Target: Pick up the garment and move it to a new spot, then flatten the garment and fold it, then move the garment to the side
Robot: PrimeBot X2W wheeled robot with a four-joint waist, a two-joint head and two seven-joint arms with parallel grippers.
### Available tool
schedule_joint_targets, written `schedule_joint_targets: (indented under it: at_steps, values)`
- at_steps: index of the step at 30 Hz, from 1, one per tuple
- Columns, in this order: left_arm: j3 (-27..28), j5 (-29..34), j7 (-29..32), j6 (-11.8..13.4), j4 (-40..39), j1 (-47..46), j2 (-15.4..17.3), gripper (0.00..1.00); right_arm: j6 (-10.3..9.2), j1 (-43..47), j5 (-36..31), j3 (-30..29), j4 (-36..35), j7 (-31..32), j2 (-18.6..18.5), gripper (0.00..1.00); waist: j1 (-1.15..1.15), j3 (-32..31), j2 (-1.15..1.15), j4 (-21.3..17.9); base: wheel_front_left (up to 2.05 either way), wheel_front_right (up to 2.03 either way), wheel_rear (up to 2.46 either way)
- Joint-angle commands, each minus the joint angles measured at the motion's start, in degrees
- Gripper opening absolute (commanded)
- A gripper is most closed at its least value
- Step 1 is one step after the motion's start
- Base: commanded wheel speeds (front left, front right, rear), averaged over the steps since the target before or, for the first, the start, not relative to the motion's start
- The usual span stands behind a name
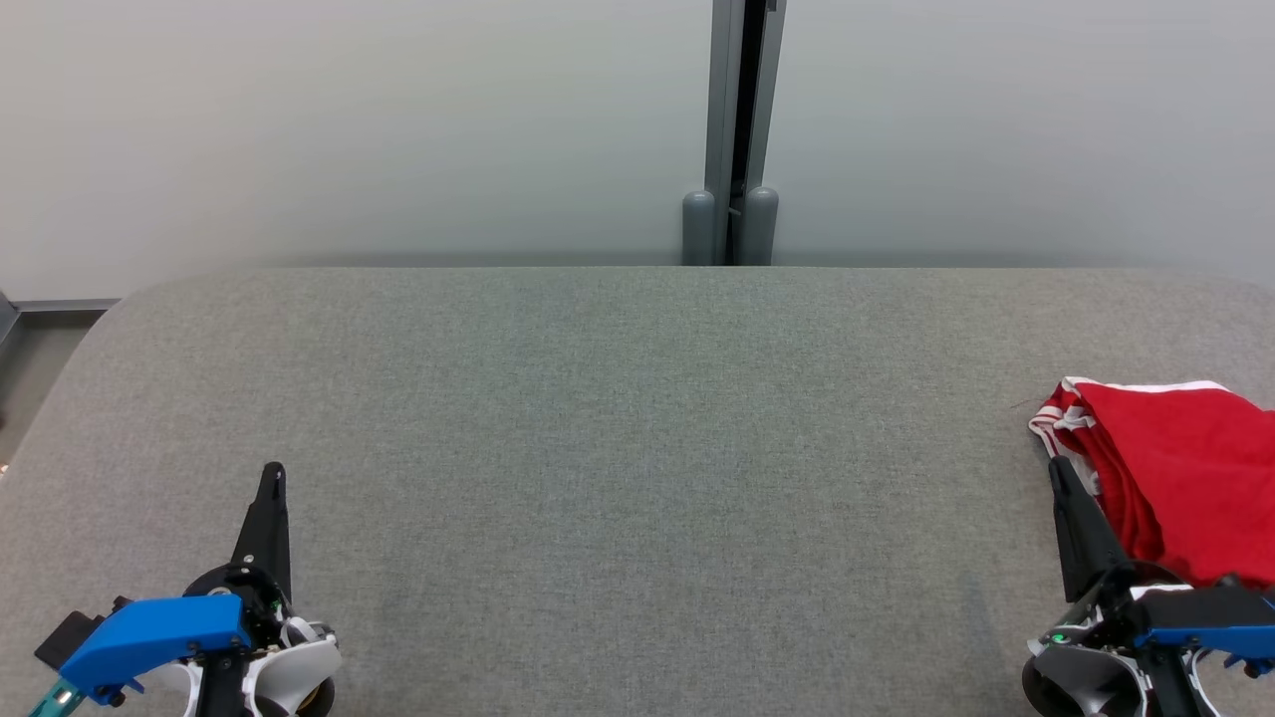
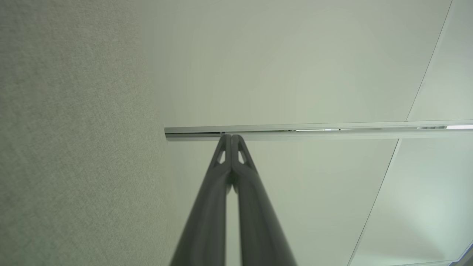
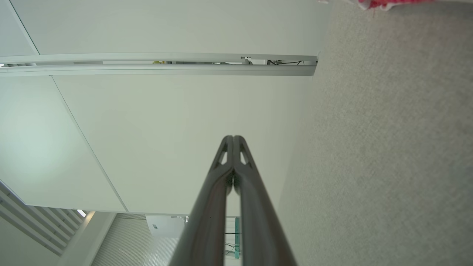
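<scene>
Garment (image 1: pixel 1185 468) (red) slants, striped end pointing far-left

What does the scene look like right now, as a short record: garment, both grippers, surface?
garment: red with white trim, lying bunched at the far right of the head view, partly cut off by the frame
left gripper: shut, empty, lower left, well away from the garment
right gripper: shut, empty, just beside the garment's left edge; contact cannot be told
surface: grey fabric tabletop
</scene>
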Motion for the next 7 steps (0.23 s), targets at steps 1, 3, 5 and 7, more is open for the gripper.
schedule_joint_targets:
  at_steps: [1,3,5,7]
  values:
    - [0.18,-0.09,0.25,-0.24,-0.22,-0.6,-0.14,0.0,0.02,-0.55,0.14,-0.11,-0.16,0.21,-0.23,0.0,0.0,0.0,0.0,0.0,0.0,0.0,0.0]
    - [0.19,-0.09,0.25,-0.24,-0.21,-0.6,-0.14,0.0,0.02,-0.55,0.14,-0.11,-0.16,0.21,-0.23,0.0,0.0,0.0,0.0,0.0,0.0,0.0,0.0]
    - [0.19,-0.09,0.25,-0.24,-0.21,-0.6,-0.14,0.0,0.02,-0.55,0.14,-0.11,-0.16,0.21,-0.23,0.0,0.0,0.0,0.0,0.0,0.0,0.0,0.0]
    - [0.19,-0.09,0.25,-0.24,-0.22,-0.6,-0.14,0.0,0.02,-0.55,0.14,-0.11,-0.16,0.21,-0.23,0.0,0.0,0.0,0.0,0.0,0.0,0.0,0.0]
